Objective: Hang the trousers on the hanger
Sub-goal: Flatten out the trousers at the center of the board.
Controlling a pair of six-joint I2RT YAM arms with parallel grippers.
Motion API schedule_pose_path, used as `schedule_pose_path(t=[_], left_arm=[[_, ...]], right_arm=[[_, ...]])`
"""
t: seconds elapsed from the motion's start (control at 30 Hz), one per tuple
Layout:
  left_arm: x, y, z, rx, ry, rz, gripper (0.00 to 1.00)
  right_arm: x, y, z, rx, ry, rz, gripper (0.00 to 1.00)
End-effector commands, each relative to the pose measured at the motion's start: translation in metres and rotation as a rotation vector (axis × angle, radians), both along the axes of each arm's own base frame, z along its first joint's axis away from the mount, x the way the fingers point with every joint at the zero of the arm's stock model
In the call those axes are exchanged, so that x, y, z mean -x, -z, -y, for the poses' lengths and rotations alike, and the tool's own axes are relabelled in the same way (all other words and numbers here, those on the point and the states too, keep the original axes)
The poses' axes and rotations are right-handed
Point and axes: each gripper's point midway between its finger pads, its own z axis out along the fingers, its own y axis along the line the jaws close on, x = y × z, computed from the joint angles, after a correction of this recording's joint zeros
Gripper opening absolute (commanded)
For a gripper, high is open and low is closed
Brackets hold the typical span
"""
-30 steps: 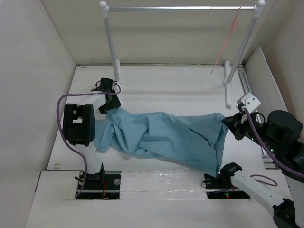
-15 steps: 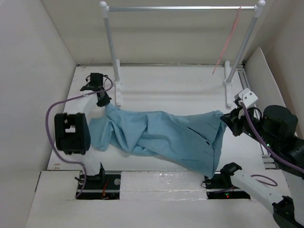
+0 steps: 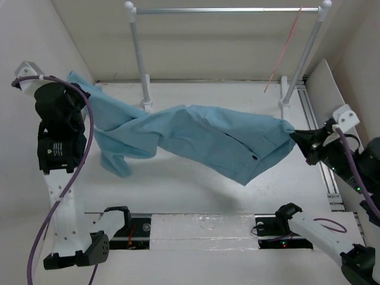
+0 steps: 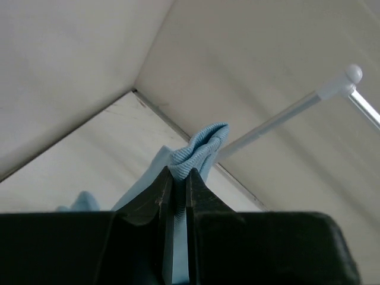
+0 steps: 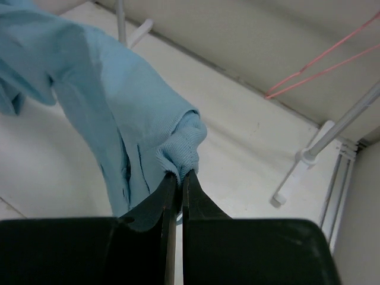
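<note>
While the trousers (image 3: 202,139) hang stretched in front of the rail (image 3: 225,10), the raised left gripper (image 4: 178,173) is clamped on one end, the outstretched right gripper (image 5: 179,174) on the other; the hanger (image 3: 285,50) dangles from the rail's right end.

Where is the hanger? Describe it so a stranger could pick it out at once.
Find the silver rack at the far side of the table. The hanger dangles from its rail's right end, beside the right post. It is a thin pink-red wire, far slimmer than the silver poles.
</note>
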Motion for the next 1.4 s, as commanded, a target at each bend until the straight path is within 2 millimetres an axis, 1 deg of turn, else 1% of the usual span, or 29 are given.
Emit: schedule_pose_path(t=[0.0,0.03,0.1,0.17,0.2,0.23,0.3,0.33,0.4,0.43,0.47,0.57,0.6,0.67,0.7,0.8,0.87,0.9,1.0,1.07,1.1,1.13,1.17,1.2,1.23,1.27,1.3,1.33,1.37], left_arm=[[0.043,-0.043,-0.029,-0.022,-0.187,0.096,0.0],[0.056,-0.062,-0.033,-0.021,-0.212,0.141,0.0],[0.073,-0.076,-0.043,-0.017,-0.283,0.176,0.0],[0.088,-0.099,-0.045,-0.022,-0.308,0.238,0.0],[0.088,-0.105,-0.046,-0.036,-0.315,0.249,0.0],[0.087,-0.11,-0.044,-0.048,-0.312,0.249,0.0],[0.063,-0.091,-0.05,-0.102,-0.332,0.156,0.0],[0.045,-0.064,-0.05,-0.122,-0.323,0.073,0.0],[0.011,-0.02,-0.048,-0.126,-0.303,-0.036,0.0],[-0.006,0.026,-0.047,-0.136,-0.288,-0.142,0.0],[-0.018,0.051,-0.051,-0.123,-0.266,-0.199,0.0],[-0.05,0.102,-0.05,-0.049,-0.137,-0.282,0.0],[-0.072,0.102,-0.045,-0.033,-0.088,-0.304,0.0],[-0.076,0.101,-0.044,-0.028,-0.077,-0.32,0.0],[-0.082,0.086,-0.045,-0.028,-0.08,-0.291,0.0],[-0.096,0.093,-0.052,-0.017,-0.094,-0.323,0.0],[-0.102,0.104,-0.051,-0.001,-0.075,-0.331,0.0],[-0.101,0.121,-0.056,0.004,-0.084,-0.364,0.0],[-0.1,0.149,-0.072,0.051,-0.112,-0.436,0.0],[-0.096,0.14,-0.073,0.056,-0.133,-0.388,0.0],[-0.09,0.145,-0.075,0.056,-0.153,-0.383,0.0],[-0.072,0.121,-0.082,0.082,-0.249,-0.281,0.0],[-0.072,0.121,-0.082,0.082,-0.25,-0.28,0.0],[-0.062,0.115,-0.085,0.104,-0.291,-0.252,0.0],[-0.052,0.099,-0.082,0.119,-0.3,-0.202,0.0],[-0.047,0.097,-0.079,0.149,-0.299,-0.212,0.0],[-0.049,0.08,-0.074,0.141,-0.281,-0.187,0.0],[-0.056,0.08,-0.07,0.14,-0.249,-0.195,0.0],[-0.059,0.077,-0.069,0.137,-0.239,-0.184,0.0]], right_arm=[[0.026,-0.071,0.036,-0.107,0.102,0.25,0.0],[0.031,-0.077,0.042,-0.115,0.115,0.27,0.0],[0.048,-0.099,0.055,-0.156,0.135,0.343,0.0],[0.07,-0.117,0.071,-0.194,0.157,0.427,0.0],[0.076,-0.12,0.083,-0.21,0.198,0.452,0.0],[0.082,-0.113,0.092,-0.22,0.229,0.472,0.0],[0.067,-0.085,0.099,-0.214,0.284,0.387,0.0],[0.05,-0.047,0.092,-0.151,0.29,0.257,0.0],[0.03,-0.006,0.082,-0.132,0.314,0.11,0.0],[0.023,0.018,0.073,-0.092,0.278,0.033,0.0],[0.013,0.044,0.062,-0.102,0.299,-0.069,0.0],[0.001,0.074,0.06,-0.067,0.375,-0.143,0.0],[-0.004,0.079,0.064,-0.054,0.429,-0.157,0.0],[-0.01,0.081,0.066,-0.025,0.48,-0.157,0.0],[-0.014,0.083,0.066,-0.008,0.499,-0.159,0.0],[-0.027,0.094,0.061,0.036,0.561,-0.162,0.0],[-0.033,0.106,0.056,0.056,0.569,-0.164,0.0],[-0.037,0.116,0.05,0.07,0.571,-0.172,0.0],[-0.048,0.136,0.041,0.093,0.592,-0.173,0.0],[-0.058,0.142,0.039,0.143,0.625,-0.17,0.0],[-0.067,0.139,0.039,0.121,0.66,-0.155,0.0],[-0.084,0.152,0.036,0.176,0.671,-0.155,0.0],[-0.084,0.152,0.036,0.176,0.672,-0.155,0.0],[-0.1,0.147,0.048,0.114,0.739,-0.139,0.0],[-0.108,0.141,0.052,0.084,0.744,-0.139,0.0],[-0.118,0.14,0.043,0.055,0.671,-0.149,0.0],[-0.133,0.122,0.044,0.005,0.661,-0.076,0.0],[-0.142,0.119,0.072,0.003,0.733,-0.06,0.0],[-0.162,0.128,0.071,0.004,0.697,-0.093,0.0]])
